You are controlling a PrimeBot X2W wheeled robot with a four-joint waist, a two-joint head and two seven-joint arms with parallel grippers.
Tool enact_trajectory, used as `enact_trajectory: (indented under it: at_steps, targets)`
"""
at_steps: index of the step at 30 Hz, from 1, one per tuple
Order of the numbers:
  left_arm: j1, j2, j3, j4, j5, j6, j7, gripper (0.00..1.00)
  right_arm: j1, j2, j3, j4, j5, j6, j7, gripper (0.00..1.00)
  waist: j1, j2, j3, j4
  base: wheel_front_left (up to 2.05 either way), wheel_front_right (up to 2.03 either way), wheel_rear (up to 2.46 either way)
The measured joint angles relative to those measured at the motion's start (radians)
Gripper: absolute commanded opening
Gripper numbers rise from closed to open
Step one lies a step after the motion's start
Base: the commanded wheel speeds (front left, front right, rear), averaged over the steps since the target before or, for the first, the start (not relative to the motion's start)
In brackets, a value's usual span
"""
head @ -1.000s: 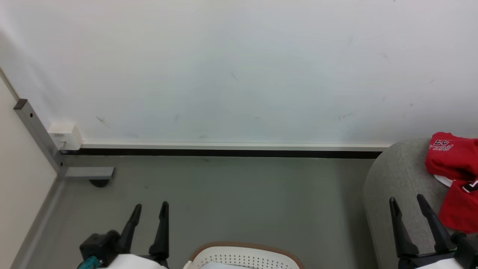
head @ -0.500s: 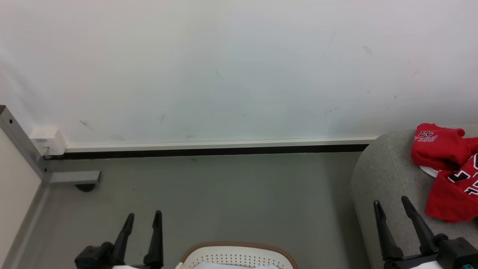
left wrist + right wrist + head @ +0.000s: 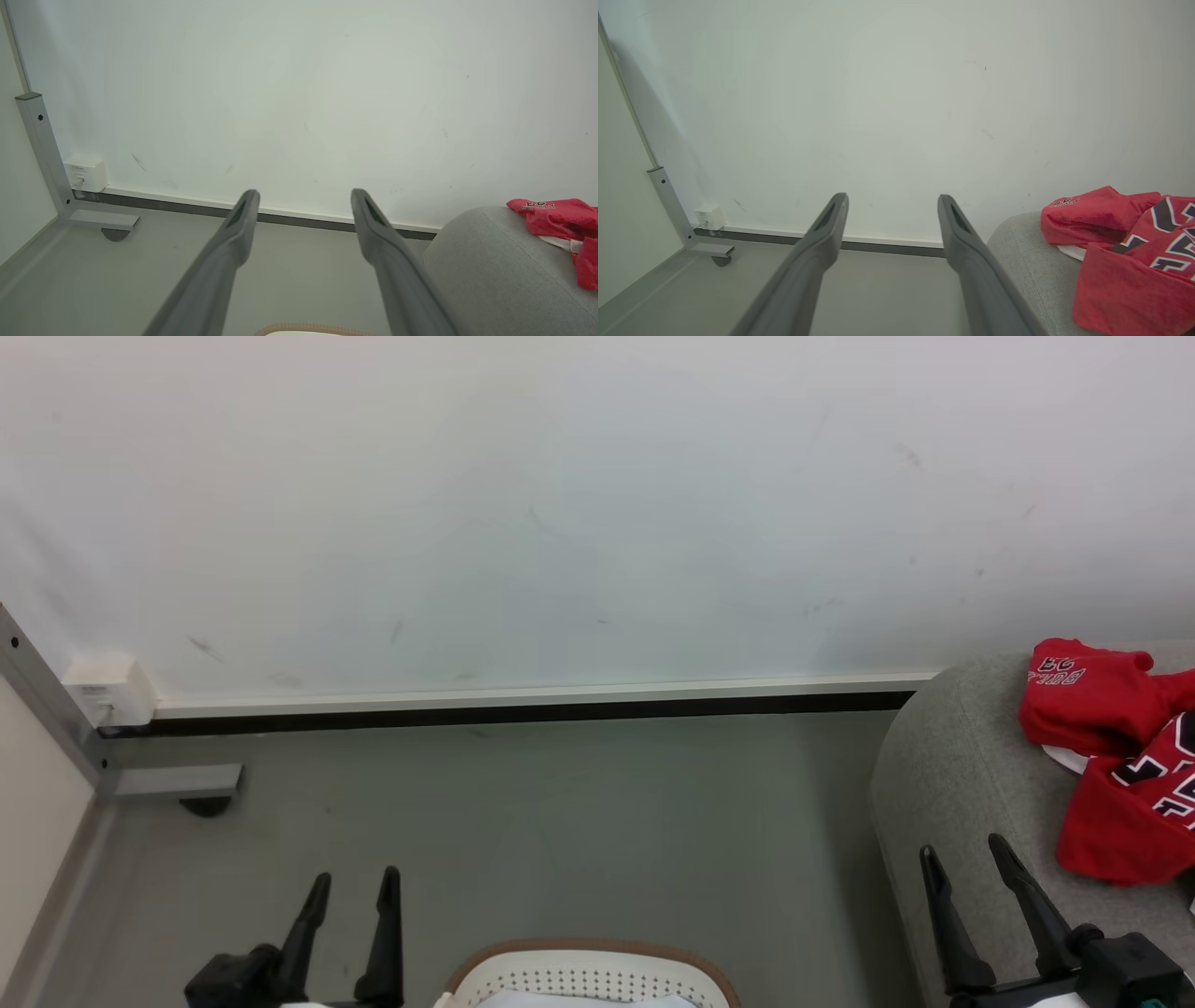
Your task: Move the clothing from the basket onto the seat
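At the left edge of the head view, the grey metal post (image 3: pixel 42 709) and the white wall box (image 3: pixel 103 691) sit further left than a second ago, so the camera has swung right. At lower left, the left gripper (image 3: pixel 356 875) is spread and empty. At bottom centre is the white perforated plastic basket with a tan rim (image 3: pixel 588 948); its contents are barely visible. At lower right, the right gripper (image 3: pixel 961 845), also spread and empty, shows against the light grey fabric sofa (image 3: pixel 952 775). The red jerseys (image 3: pixel 1092 709) lie on it at the right edge, which suggests a finished drop-off.
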Motion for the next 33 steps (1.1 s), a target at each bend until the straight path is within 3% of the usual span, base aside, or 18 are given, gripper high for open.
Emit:
enact_trajectory:
  at_steps: [5, 6, 11, 33]
  targets:
    - [-0.001, -0.002, 0.008, 0.002, 0.003, -0.003, 0.000, 1.00, -0.002, 0.000, 0.002, 0.004, 0.001, 0.000, 0.000, 1.00, 0.0000, 0.0000, 0.003, -0.003, 0.00, 0.00, 0.00]
    - [0.000, -0.002, 0.008, 0.004, 0.002, -0.004, 0.000, 0.00, -0.001, 0.001, 0.002, 0.007, 0.001, 0.000, 0.000, 0.00, 0.0000, 0.0000, 0.003, -0.004, 0.00, 0.00, 0.00]
    - [0.020, -0.008, 0.005, 0.044, -0.013, -0.004, 0.010, 0.00, 0.024, 0.013, 0.007, 0.041, 0.013, 0.000, 0.008, 0.00, 0.0000, 0.0000, 0.004, -0.004, 0.00, 0.00, 0.00]
    - [0.006, -0.008, 0.044, 0.035, -0.382, -0.013, 0.110, 0.00, 0.015, 0.030, -0.059, 0.042, 0.376, 0.000, 0.105, 0.00, 0.0000, 0.0000, 0.011, 0.007, 0.00, 0.00, 0.00]
